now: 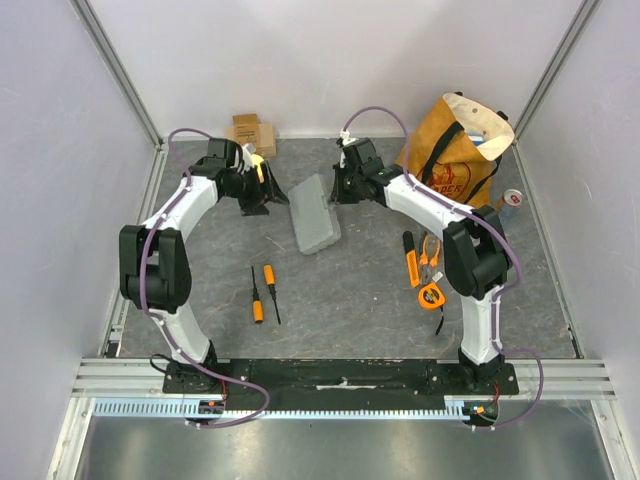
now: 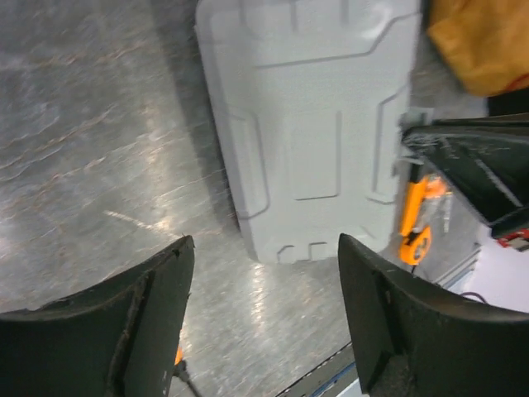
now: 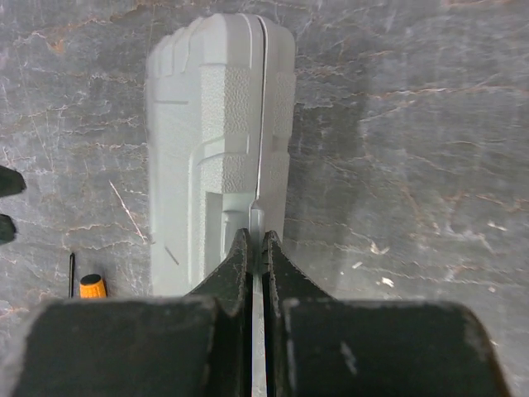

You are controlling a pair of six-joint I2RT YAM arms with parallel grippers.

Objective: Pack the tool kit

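1. The tool kit case (image 1: 317, 218) lies mid-surface between the two arms. It is closed, and the seam between its halves faces the right wrist camera.
2. The right pincer (image 3: 256, 238) has its jaws pressed together at the case's right long side, right on the seam. It seems to nip a thin grey lip or latch tab there, though the sliver between the fingers is hard to read.
3. The left pincer (image 2: 264, 244) hangs just left of the case with its jaws spread wide and nothing between them.
4. The loose tools all lie apart from the case. Two screwdrivers (image 1: 258, 305) are on its near-left side. Pliers (image 1: 432, 250), another orange-handled tool (image 1: 411, 262) and a tape measure (image 1: 431, 297) are well to its right.
5. Handling, as I judge it:
   - The case is a stiff moulded shell and light while empty, so it is likely to skate on the smooth surface (image 1: 350, 320).
   - Take hold at the lip by the seam to lift the lid, and steady the other half with the second pincer.
   - The narrow tools are best gripped across their handles.
6. The case is matte grey plastic with pebbled panels, raised ribs and rounded corners. The surface is dark, veined and glossy.
7. A tote bag (image 1: 450, 160) stands beyond the case to its right, and a cardboard box (image 1: 252, 131) sits beyond it to its left.
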